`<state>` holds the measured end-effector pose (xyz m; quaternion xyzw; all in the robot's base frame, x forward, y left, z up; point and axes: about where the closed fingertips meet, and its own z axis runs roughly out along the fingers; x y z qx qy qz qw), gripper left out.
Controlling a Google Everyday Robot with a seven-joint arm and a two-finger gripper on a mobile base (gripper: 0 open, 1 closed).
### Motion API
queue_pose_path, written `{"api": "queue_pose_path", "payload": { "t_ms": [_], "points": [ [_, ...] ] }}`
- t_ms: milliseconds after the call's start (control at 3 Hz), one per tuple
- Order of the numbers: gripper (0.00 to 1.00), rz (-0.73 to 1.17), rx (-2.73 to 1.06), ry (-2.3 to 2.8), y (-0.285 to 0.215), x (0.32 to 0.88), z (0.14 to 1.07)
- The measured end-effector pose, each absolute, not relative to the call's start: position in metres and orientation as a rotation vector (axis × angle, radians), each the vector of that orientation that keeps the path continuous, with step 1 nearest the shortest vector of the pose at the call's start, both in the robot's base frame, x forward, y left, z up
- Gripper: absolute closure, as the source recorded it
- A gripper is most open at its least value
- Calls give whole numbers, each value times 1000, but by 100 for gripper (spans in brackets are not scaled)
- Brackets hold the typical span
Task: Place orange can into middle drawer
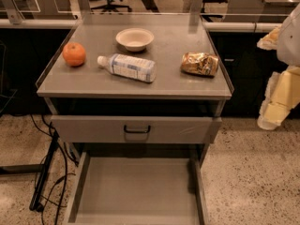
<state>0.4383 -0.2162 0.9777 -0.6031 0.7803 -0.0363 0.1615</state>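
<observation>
1. The gripper (276, 102) hangs off the right edge of the view, beside the flat grey metal counter (173, 41) and well apart from everything on it. It's released, wide open.
2. Closest thing to it is the crinkly, shiny golden-orange can (200, 63), lying on its side at the counter's right end, untouched.
3. Further left are a white-labelled plastic bottle (127, 67) on its side, a cream bowl (135, 38) behind it, and a round orange fruit (74, 54).
4. Under the grey drawer front with the black handle (137, 129), the wide shallow grey metal middle drawer (136, 191) is already pulled out.
5. So I'd say we're at the reach-for-the-can step. Next I need to come in over the counter edge, grab the can across its sides, then carry it forward past that drawer front and down.
</observation>
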Motion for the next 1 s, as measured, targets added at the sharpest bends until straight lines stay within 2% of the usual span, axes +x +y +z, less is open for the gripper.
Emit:
{"api": "queue_pose_path", "payload": {
  "t_ms": [667, 1000],
  "points": [
    [0, -162, -1695, 2239, -224, 440, 980],
    [0, -182, -1678, 2187, -226, 457, 982]
  ]
}}
